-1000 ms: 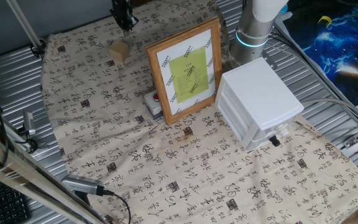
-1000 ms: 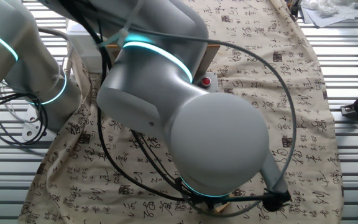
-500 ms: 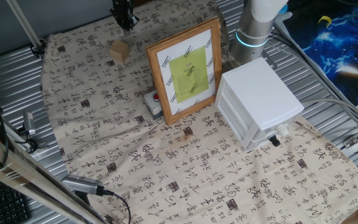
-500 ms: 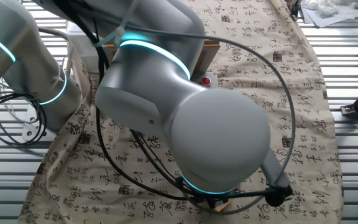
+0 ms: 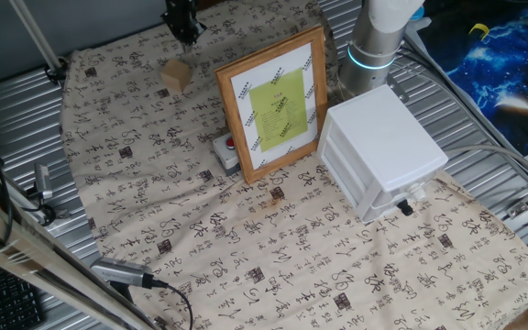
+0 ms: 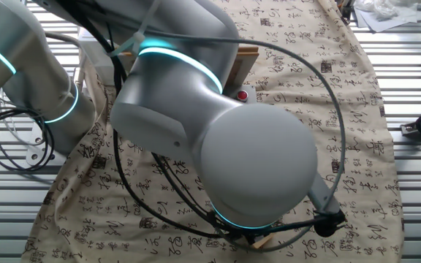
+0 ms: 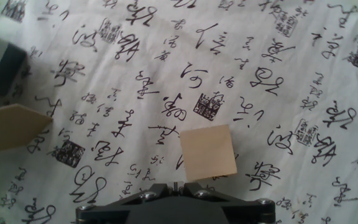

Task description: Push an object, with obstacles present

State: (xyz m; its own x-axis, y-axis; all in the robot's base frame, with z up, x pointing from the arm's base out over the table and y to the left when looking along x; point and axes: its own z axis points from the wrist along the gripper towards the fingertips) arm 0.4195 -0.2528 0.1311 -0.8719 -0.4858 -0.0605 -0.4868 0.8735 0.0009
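Note:
The small tan wooden block (image 5: pixel 176 75) lies on the patterned cloth at the far left, apart from the other things. My gripper (image 5: pixel 183 33) hangs just beyond it, black, with its fingers together and holding nothing. In the hand view the block (image 7: pixel 208 151) lies flat just ahead of the shut gripper (image 7: pixel 178 185), slightly to the right. The wooden-framed picture (image 5: pixel 273 99) stands upright to the block's right; its corner (image 7: pixel 8 127) shows at the left of the hand view. In the other fixed view the arm (image 6: pixel 218 139) hides gripper and block.
A small grey box with a red button (image 5: pixel 228 151) sits at the picture's front left foot; its button (image 6: pixel 243 95) also shows from the other side. The large white drawer unit (image 5: pixel 383 151) stands right of the picture. Metal slats (image 5: pixel 26 119) border the cloth.
In the other fixed view the arm has shifted slightly and its cable plug has moved a little right and up. The block has not moved.

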